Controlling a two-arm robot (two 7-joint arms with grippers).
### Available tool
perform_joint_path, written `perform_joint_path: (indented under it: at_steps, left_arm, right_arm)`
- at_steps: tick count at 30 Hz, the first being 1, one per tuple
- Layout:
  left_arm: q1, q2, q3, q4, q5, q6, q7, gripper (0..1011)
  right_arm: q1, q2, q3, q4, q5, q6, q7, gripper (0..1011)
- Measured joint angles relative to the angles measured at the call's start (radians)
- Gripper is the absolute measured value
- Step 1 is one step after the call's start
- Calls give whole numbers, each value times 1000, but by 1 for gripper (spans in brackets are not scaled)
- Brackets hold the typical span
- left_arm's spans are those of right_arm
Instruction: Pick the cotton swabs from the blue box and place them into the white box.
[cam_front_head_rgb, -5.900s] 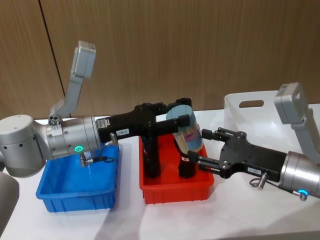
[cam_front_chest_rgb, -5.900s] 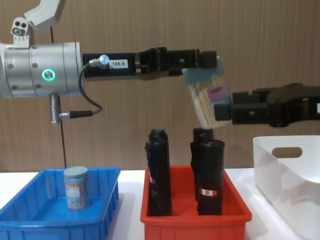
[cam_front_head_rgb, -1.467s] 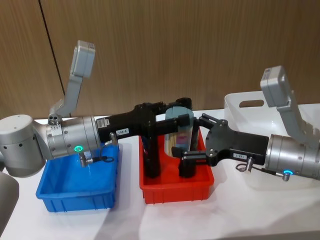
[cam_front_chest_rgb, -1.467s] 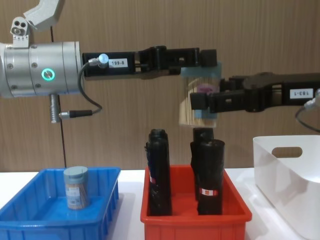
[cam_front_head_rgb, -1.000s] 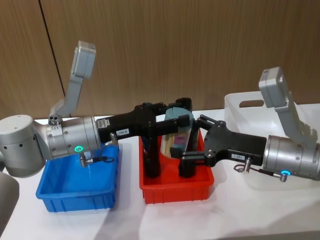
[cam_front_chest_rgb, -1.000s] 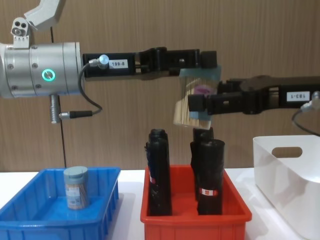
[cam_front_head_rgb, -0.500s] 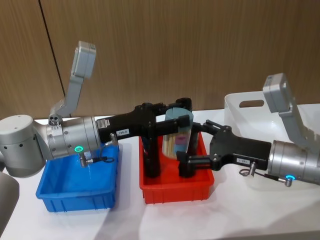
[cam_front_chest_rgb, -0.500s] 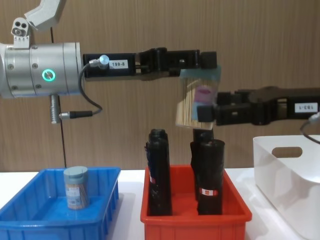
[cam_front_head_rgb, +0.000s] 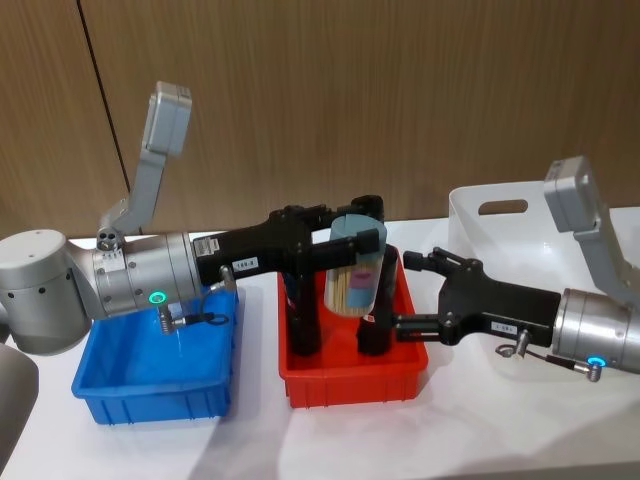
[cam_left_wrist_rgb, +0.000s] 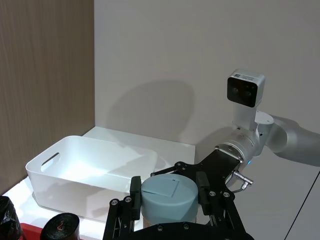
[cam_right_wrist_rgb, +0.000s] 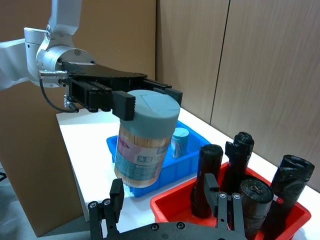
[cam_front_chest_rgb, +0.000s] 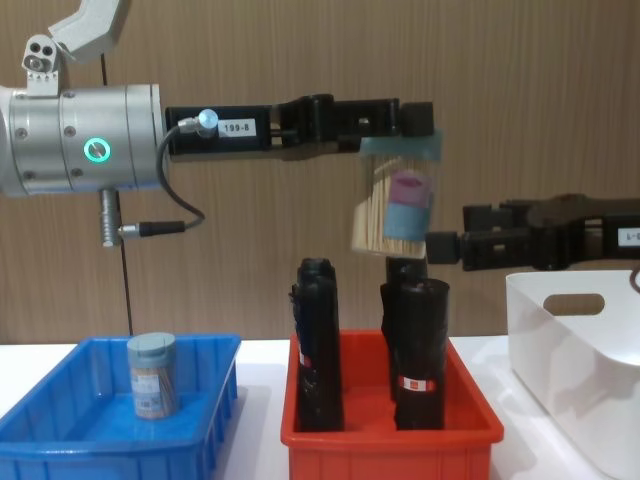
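We note: tall white plastic tub (cam_front_head_rgb: 468, 212) right, shallow blue plastic bin (cam_front_head_rgb: 150, 398) left. Left gripper (cam_front_head_rgb: 362, 224) clamps a clear blue-lidded cotton-swab jar (cam_front_chest_rgb: 395, 215) over the red plastic bin (cam_front_head_rgb: 345, 385); right gripper (cam_front_head_rgb: 400, 290) wide, seemingly just clear of it. Second jar (cam_front_chest_rgb: 152, 375) stands in the blue bin.

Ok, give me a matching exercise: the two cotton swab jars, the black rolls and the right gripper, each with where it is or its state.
1 raised cotton swab jar
2 lower cotton swab jar
3 black rolls
4 right gripper

A in the red bin
B open, holding nothing
C in the blue box
D held by the left gripper

Pairs: 1-D, 2-C, 3-A, 4-B
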Motion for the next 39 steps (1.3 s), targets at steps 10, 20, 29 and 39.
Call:
perform_joint_path:
  at_steps: [10, 20, 29, 39]
  left_arm:
    - [0, 0, 0, 0, 0, 0, 0, 668]
    - [0, 0, 0, 0, 0, 0, -1, 668]
    - [0, 0, 0, 0, 0, 0, -1, 668]
    - [0, 0, 0, 0, 0, 0, -2, 668]
  right_arm:
    - [15, -5, -3, 30, 4, 5, 3, 1003]
    - [40, -20, -14, 60, 6, 7, 18, 1003]
    - [59, -33, -23, 73, 19, 10, 33, 1003]
    - [64, -34, -28, 67, 46, 20, 52, 1003]
